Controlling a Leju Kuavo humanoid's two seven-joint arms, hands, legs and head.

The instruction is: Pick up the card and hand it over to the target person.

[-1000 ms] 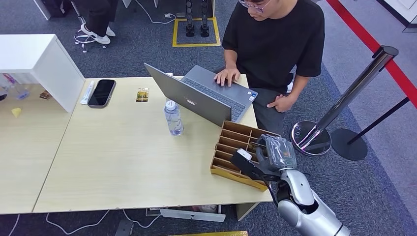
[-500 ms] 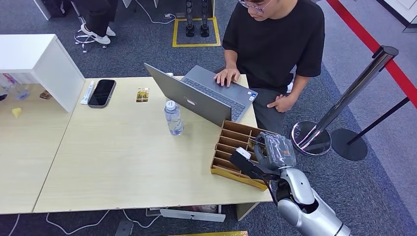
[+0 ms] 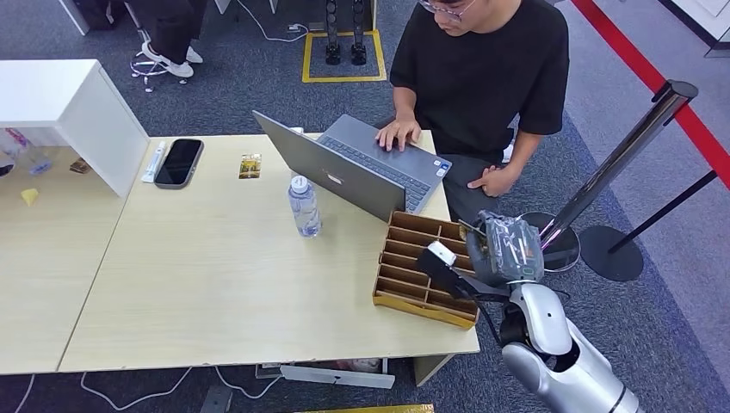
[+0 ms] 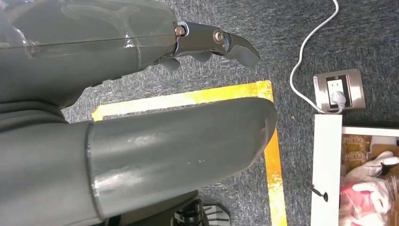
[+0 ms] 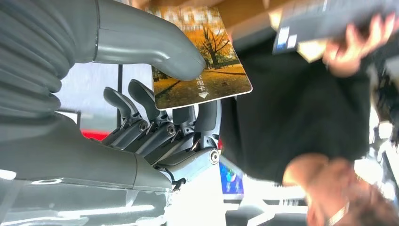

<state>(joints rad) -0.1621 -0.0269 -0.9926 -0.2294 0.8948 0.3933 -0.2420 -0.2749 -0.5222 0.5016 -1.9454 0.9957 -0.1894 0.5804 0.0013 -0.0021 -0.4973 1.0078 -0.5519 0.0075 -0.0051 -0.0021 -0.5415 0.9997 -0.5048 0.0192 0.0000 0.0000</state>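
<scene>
The right robot hand (image 5: 155, 117) pinched the card (image 5: 202, 70) — an autumn-tree picture on its face — between thumb and fingers, raised over the wooden divider tray (image 3: 422, 267) at the bench (image 3: 215, 284) corner. The left robot hand (image 4: 141, 108) hung above the carpet, holding nothing, fingers apart. Beyond the tray sat a laptop (image 3: 344, 168) — a person (image 3: 482, 77) typed there.

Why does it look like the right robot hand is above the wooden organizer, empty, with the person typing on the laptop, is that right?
Not empty. In the right wrist view the right robot hand pinches a card with an autumn tree photo under its thumb. The rest stands: in the head view the hand is at the wooden organizer, and the person has one hand on the laptop.
</scene>
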